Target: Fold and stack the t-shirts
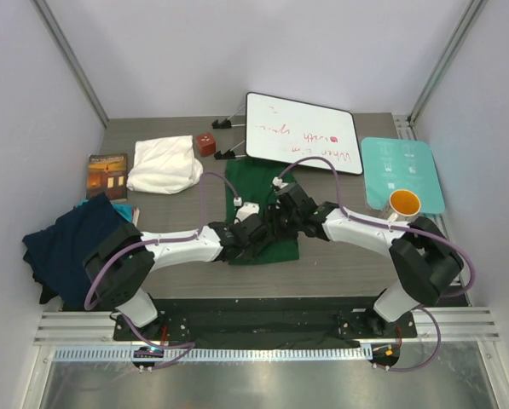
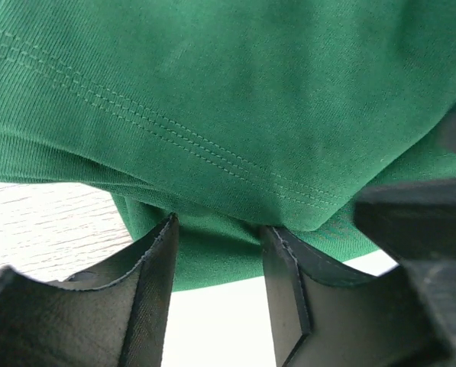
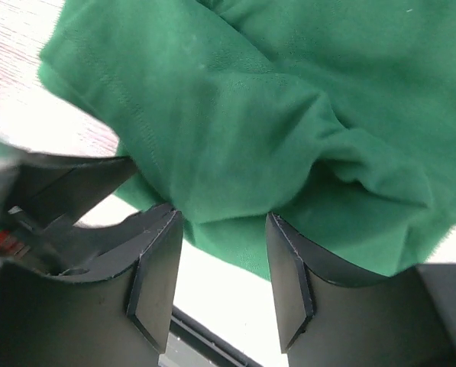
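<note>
1. The left gripper (image 2: 218, 229) has its jaws spread. The stitched hem of the dark green t-shirt (image 2: 250, 99) hangs between the tips, not pinched.
2. The right gripper (image 3: 224, 222) is also spread, with a rumpled fold of the same shirt lying between its tips.
3. From above, both grippers meet over this shirt's near half at the middle of the table (image 1: 348, 260) and leave its near edge in view.
4. The navy t-shirt (image 1: 71, 243) lies crumpled at near left, partly behind the left arm.
5. Farther back, the cream-white t-shirt (image 1: 163, 164) sits bunched beside a brown book (image 1: 107, 173), whose cover is too small to read.
6. Farthest back, a whiteboard (image 1: 301, 132) carries red handwriting, upside down and illegible. The pale print on the teal board (image 1: 403, 166) is too small to read.
</note>
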Available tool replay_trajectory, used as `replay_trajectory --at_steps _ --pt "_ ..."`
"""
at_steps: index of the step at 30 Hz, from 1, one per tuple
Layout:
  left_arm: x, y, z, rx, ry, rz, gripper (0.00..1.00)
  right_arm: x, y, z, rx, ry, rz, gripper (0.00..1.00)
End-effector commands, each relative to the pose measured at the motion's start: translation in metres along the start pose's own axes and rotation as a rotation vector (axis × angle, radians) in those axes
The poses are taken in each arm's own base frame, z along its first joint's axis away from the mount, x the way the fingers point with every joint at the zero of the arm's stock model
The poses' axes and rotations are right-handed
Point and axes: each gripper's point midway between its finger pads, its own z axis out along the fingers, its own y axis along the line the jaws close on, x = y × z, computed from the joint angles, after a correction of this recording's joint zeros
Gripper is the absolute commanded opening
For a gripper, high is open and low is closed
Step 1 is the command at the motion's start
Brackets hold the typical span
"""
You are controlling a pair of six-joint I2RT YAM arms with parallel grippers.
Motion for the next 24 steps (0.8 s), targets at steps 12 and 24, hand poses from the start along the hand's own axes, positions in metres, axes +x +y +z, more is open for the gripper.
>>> replay_trajectory --at_steps 12,24 --pt "-0.009 0.009 -0.008 -0.001 -0.082 -0.055 0.45 -0.004 0.011 0.028 -0.030 0.000 0.024 0.43" --pt "0.018 0.015 0.001 0.006 -0.051 -0.084 0.34 -0.031 0.028 0.029 -0.049 -0.044 0.046 0.08"
